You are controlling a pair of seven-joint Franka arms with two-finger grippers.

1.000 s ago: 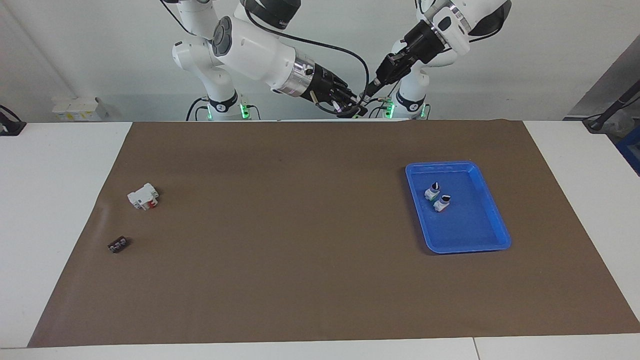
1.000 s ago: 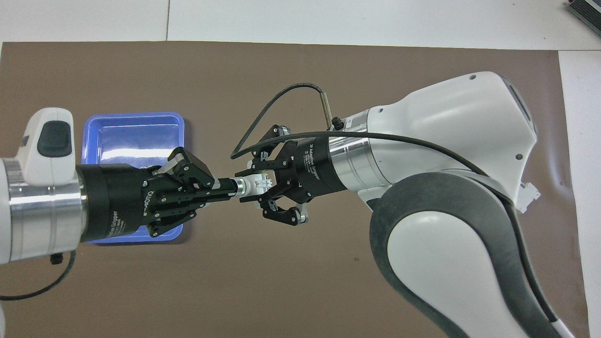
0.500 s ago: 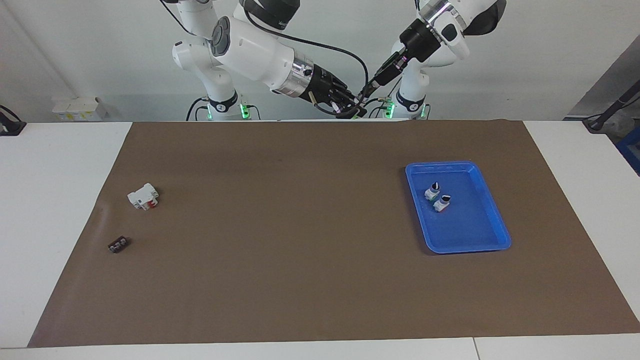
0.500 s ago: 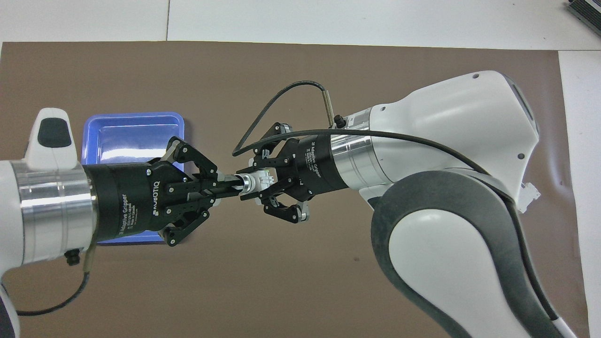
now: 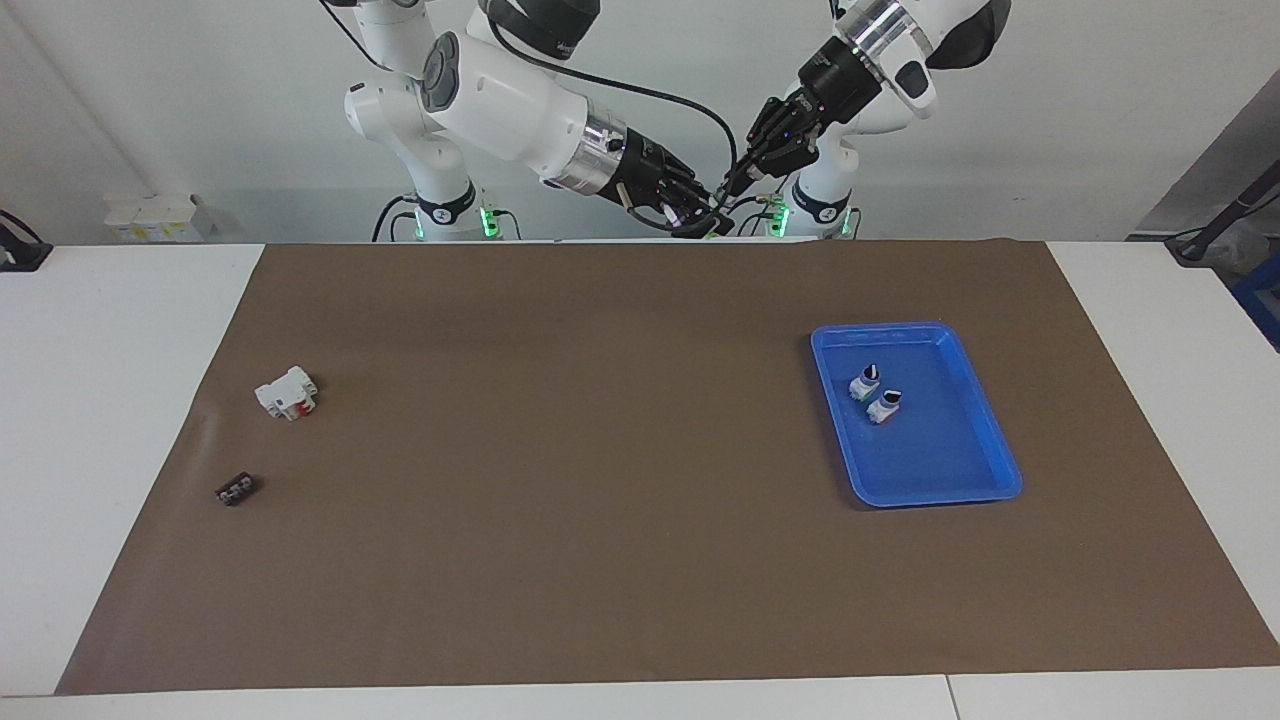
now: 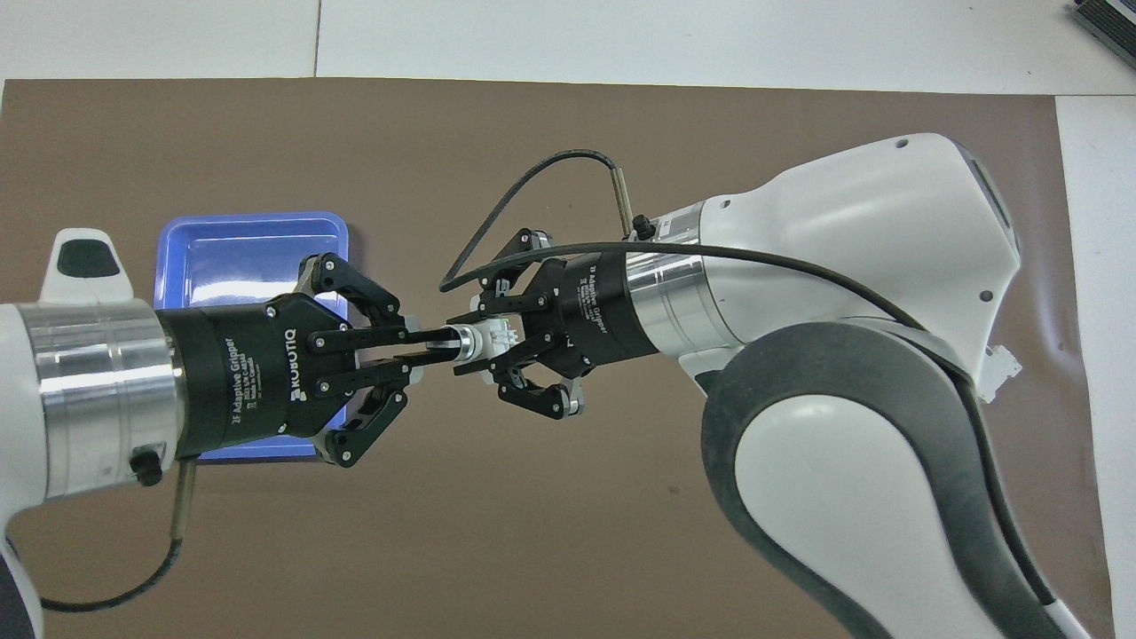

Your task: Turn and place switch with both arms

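Observation:
The switch hangs in the air between the two arms, its white body and a bit of green showing. My left gripper is shut on the black knob end. From the other end, my right gripper is shut on the white body. In the facing view both grippers meet high above the robots' edge of the brown mat: the left gripper and the right gripper. The switch itself is hidden there between the fingers.
A blue tray toward the left arm's end of the mat holds two more small switches. Toward the right arm's end lie a white block with a red part and a tiny black piece.
My left wrist has rolled about its own axis while staying shut on the knob. The right gripper has shifted only slightly and keeps its hold on the body.

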